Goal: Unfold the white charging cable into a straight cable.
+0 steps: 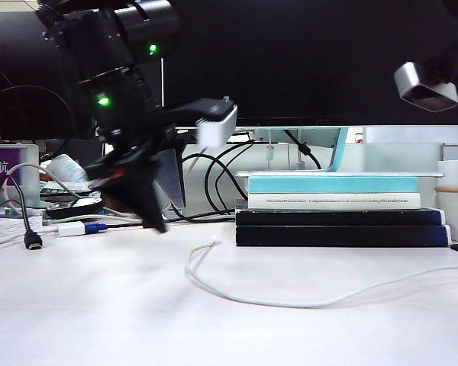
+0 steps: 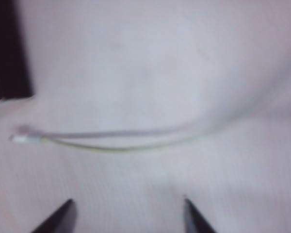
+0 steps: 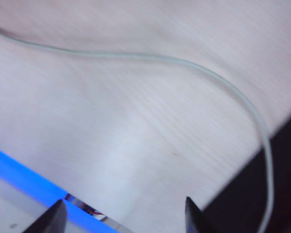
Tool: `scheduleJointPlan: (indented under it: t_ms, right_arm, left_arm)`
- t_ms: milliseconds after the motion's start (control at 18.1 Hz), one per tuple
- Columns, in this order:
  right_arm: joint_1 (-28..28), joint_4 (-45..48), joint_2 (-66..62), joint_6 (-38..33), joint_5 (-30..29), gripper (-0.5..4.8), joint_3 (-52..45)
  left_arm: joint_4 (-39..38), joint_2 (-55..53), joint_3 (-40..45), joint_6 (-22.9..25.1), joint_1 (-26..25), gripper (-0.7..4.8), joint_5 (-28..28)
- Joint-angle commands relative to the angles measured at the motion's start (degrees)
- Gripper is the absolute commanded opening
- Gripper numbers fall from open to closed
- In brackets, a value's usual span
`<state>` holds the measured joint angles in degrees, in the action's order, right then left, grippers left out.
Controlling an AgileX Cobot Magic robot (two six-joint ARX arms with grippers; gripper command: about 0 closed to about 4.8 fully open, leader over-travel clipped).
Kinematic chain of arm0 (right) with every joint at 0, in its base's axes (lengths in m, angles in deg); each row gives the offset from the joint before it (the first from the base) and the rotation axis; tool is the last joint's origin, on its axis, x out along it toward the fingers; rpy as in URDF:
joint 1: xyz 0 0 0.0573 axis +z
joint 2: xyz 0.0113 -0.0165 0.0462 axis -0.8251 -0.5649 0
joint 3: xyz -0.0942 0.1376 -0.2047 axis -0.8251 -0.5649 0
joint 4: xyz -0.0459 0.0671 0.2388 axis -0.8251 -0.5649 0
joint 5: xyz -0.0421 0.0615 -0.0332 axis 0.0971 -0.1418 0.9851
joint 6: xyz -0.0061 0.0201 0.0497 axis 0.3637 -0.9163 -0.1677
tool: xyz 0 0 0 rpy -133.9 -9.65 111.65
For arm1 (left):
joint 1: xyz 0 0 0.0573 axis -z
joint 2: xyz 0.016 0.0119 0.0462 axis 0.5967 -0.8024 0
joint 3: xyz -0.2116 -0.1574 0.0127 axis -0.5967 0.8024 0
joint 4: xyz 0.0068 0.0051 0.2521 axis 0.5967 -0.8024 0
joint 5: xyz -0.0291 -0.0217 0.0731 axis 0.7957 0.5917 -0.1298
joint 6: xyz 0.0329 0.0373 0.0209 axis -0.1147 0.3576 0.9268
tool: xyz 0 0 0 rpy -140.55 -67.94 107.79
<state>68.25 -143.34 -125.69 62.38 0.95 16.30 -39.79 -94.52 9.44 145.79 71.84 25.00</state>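
The white charging cable (image 1: 290,303) lies on the pale table (image 1: 99,320). It loops from a small plug (image 1: 213,242) near the books, bends back, then runs off to the right. My left gripper (image 1: 154,217) hangs blurred above the table, left of that plug end. In the left wrist view the cable (image 2: 136,145) lies ahead of the left gripper (image 2: 128,201), its white plug (image 2: 18,139) off to one side. The jaws are open and hold nothing. The right gripper (image 3: 126,201) is open over the table, and the cable (image 3: 194,65) curves past beyond its tips, untouched.
A stack of books (image 1: 340,217) stands behind the cable. A black cable with a plug (image 1: 33,242) and a white-and-blue connector (image 1: 80,228) lie at the far left. A white cup (image 1: 454,191) is at the right. A blue strip (image 3: 19,177) and the table's edge (image 3: 262,150) show near the right gripper.
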Motion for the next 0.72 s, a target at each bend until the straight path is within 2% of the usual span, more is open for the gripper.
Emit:
scheduleJointPlan:
  t_ms: [55,111,332,498,609,719]
  right_arm:
    - [0.09,1.51,0.22,-0.04,-3.96,3.1,0.22]
    - [0.09,1.57,0.22,-0.02,-4.85,3.1,0.22]
    - [0.09,2.23,0.22,-0.02,-5.27,3.1,0.22]
    - [0.09,3.08,0.2,-0.02,-5.31,3.1,0.22]
    - [0.09,3.45,0.22,-0.02,-5.51,3.1,0.22]
    - [0.09,3.43,0.22,-0.02,-5.51,3.1,0.22]
  left_arm:
    - [-4.42,-0.35,-0.2,20.61,0.11,2.93,-5.09]
    - [-5.46,-0.68,-0.2,23.61,0.11,2.93,-7.21]
    - [-4.2,-2.64,-0.2,25.0,0.13,2.93,-5.99]
    - [1.86,-2.71,-0.24,23.91,1.16,2.93,-2.84]
    - [2.58,-2.84,-0.24,24.02,1.36,2.93,0.28]
    - [2.25,-3.65,-0.28,24.48,1.38,2.93,0.81]
